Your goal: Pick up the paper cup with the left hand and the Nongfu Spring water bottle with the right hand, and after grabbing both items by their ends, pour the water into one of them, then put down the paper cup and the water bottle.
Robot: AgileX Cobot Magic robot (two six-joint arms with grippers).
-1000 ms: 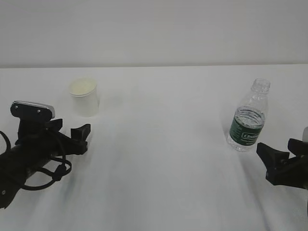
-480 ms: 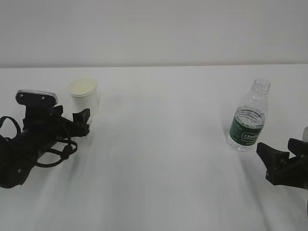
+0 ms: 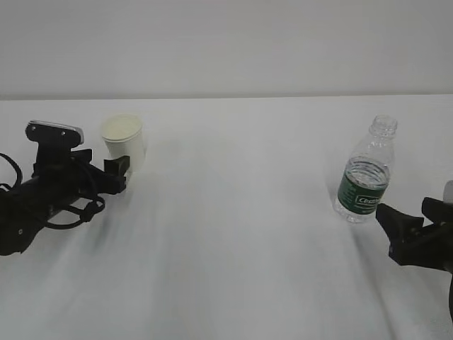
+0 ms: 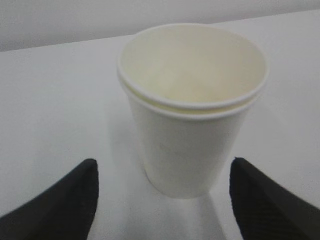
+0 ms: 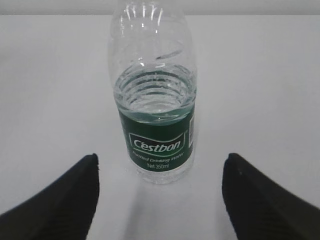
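Paper cup [image 4: 192, 110] stands just ahead of spread left jaws (bottle [image 5: 154, 100] likewise, right).

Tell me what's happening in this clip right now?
Two arms are lining up for pickups on a white table. The left gripper is open, facing the paper cup, which stands upright and ungrasped. The right gripper is open before the upright, uncapped water bottle, partly filled and not yet touched. Nothing is lifted or poured.
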